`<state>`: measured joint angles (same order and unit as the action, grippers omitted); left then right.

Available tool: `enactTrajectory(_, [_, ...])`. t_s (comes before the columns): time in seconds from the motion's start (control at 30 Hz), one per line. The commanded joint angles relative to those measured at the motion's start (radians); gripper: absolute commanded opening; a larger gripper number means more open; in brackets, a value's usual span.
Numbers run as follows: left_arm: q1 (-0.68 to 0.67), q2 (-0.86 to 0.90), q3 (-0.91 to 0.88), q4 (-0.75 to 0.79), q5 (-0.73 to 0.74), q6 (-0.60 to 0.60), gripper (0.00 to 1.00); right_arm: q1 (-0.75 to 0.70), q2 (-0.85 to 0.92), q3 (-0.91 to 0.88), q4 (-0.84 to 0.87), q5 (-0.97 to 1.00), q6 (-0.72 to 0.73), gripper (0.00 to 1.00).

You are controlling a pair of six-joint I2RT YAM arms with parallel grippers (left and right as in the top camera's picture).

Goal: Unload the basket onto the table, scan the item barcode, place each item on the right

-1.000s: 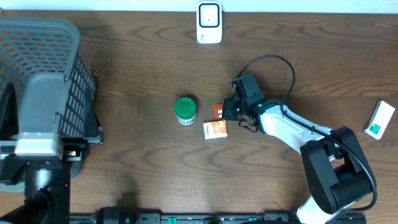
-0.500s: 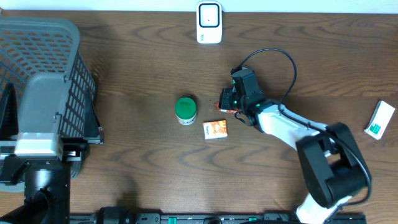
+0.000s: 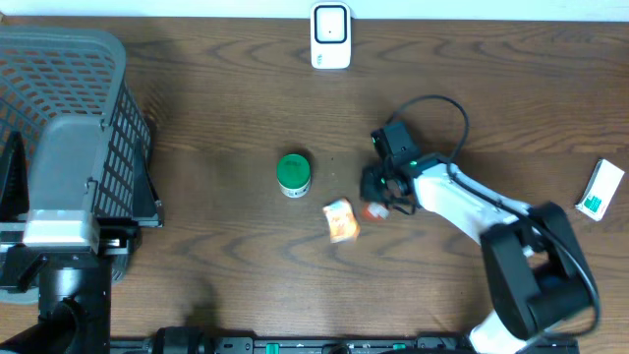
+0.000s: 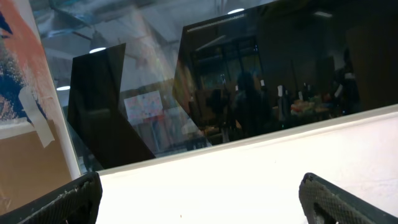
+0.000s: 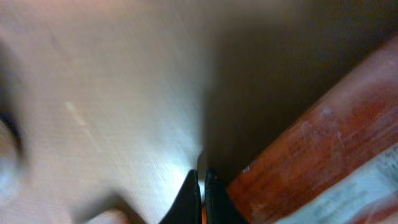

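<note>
Mock shop checkout station: shopping basket (image 3: 59, 69) left of frame, barcode scanner (image 3: 330, 35) top centre, wood-grain table (image 3: 216, 118).

Far left on the table (image 3: 216, 108): basket (image 3: 123, 128), with the left arm (image 3: 61, 187) over and before it. At the far edge, about centre — scanner (image 3: 330, 35). Mid-table: round tub (image 3: 293, 174); nearer and to its right, small carton (image 3: 341, 219); just right of that, small packet (image 3: 373, 210) under the tip of the right gripper (image 3: 375, 197). Far right, well apart from all else — flat box (image 3: 599, 190).
</note>
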<state>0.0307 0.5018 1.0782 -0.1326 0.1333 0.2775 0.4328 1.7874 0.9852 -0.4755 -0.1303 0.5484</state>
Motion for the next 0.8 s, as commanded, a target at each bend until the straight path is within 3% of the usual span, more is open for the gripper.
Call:
enactTrajectory(0.0, [-0.004,-0.009,0.003,0.004,0.013,-0.006,0.99,-0.008,-0.111,-0.009,-0.151,0.064,-0.066,0.01])
enactTrajectory(0.07, [-0.004,-0.009,0.003,0.004,0.013,-0.006,0.99,-0.008,-0.202,-0.009,-0.28,0.122,-0.094,0.01])
enactTrajectory(0.23, [-0.004,-0.009,0.003,0.005,0.013,-0.006,0.99,-0.01,-0.393,-0.009,-0.354,0.184,-0.093,0.01])
enactTrajectory(0.33, [-0.004,-0.009,0.003,0.005,0.013,-0.006,0.99,-0.023,-0.485,-0.01,-0.355,0.105,-0.133,0.6])
enactTrajectory(0.5, [-0.004,-0.009,0.003,0.008,0.013,-0.006,0.99,-0.136,-0.509,-0.041,-0.386,-0.025,-0.275,0.97])
enactTrajectory(0.77, [-0.004,-0.009,0.003,0.008,0.013,-0.006,0.99,-0.455,-0.382,-0.146,-0.249,-0.489,-0.587,0.99])
